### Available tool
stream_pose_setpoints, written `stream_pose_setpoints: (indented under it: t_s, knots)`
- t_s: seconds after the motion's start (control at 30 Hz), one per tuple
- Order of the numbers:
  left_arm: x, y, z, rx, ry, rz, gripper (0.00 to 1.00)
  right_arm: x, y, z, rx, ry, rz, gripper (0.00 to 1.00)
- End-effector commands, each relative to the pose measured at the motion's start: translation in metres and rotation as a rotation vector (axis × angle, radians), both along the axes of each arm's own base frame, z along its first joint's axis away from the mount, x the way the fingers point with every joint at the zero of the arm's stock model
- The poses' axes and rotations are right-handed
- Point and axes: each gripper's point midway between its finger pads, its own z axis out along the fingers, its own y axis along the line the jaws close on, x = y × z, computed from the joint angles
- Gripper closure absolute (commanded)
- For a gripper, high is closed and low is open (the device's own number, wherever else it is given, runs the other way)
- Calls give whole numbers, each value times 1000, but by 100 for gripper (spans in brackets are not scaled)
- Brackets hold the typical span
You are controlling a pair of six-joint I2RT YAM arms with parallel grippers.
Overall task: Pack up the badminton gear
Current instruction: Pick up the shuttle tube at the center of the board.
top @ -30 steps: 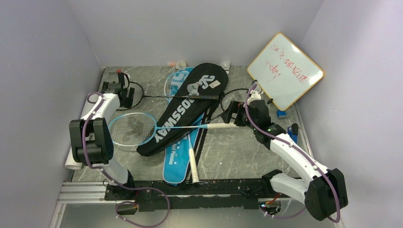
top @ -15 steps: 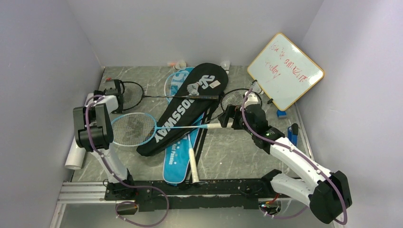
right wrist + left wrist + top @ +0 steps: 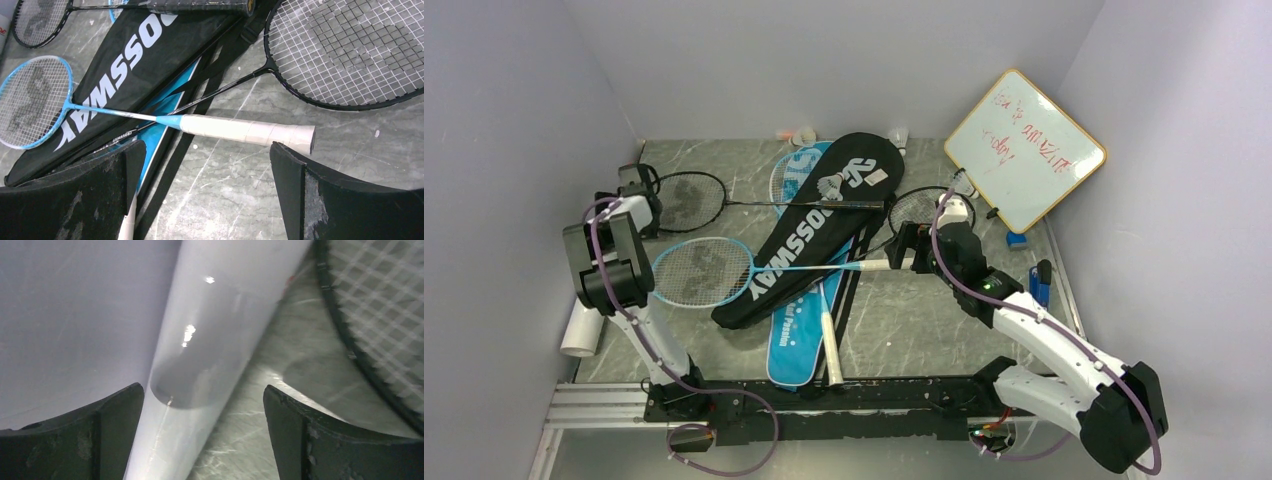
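**Packing status: no gear bagged yet**

We are reading the top view as a clock face, with 12 o'clock at the far wall.

We are judging the task as barely begun, since no racket or shuttlecock is showing inside either bag.

- **Bags.** The black bag is lying diagonally across the centre. It is resting on the blue bag, which is reaching toward 6 o'clock. We cannot tell whether either bag is unzipped.
- **Rackets.** The light-blue racket is lying across the black bag, head toward 9 o'clock and white grip toward 3 o'clock. The left black racket is lying with its head at 10 o'clock and its handle on the black bag. The right black racket is lying with its head near 2 o'clock.
- **Shuttlecocks.** One shuttlecock is sitting on the black bag. A loose shuttlecock is lying at the 12 o'clock edge.
- **Right gripper.** The right gripper is hovering just toward 3 o'clock of centre. Its jaws are apart and holding nothing, and the light-blue racket's grip is lying just beyond its fingertips.
- **Left gripper.** The left gripper is working at 10 o'clock. Its jaws are apart and empty, and it is looking down at the white tube beside the left black racket's head.

As we judge it, we are leaving every step open: bagging the rackets, collecting the shuttlecocks and closing both bags.
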Motion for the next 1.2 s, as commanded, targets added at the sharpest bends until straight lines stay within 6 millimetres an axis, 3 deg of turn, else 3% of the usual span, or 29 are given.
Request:
stream_pose_setpoints:
  t_s: [0.0,0.3,0.37,0.4,0.5,0.6,0.7,0.83,0.9,1.03,1.17]
  knots:
    - [-13,23,-3,-17,10,48,8,2,-4,16,-12,-58,-24,0]
    - [-24,36,-17,-19,56,90,9,1,-4,19,-24,-66,-34,0]
    - [-27,39,-16,-6,50,115,19,1,-4,18,-29,-65,-38,0]
    - [-28,40,-14,2,46,128,30,1,-4,18,-29,-64,-38,0]
    - [-26,44,-3,24,11,160,46,0,-3,19,-26,-65,-34,0]
    - [-17,51,17,47,-60,223,46,1,-3,18,-27,-64,-35,0]
    - [7,42,47,-38,-162,186,50,1,-2,17,-29,-61,-34,0]
    - [33,11,96,-124,-336,67,49,4,0,14,-29,-51,-33,0]
    - [46,-17,114,-200,-410,-19,48,5,2,13,-29,-46,-31,0]
    - [61,-96,147,-386,-503,-209,49,6,2,12,-35,-45,-32,0]
    - [56,-170,180,-584,-620,-386,48,5,1,14,-34,-55,-29,0]
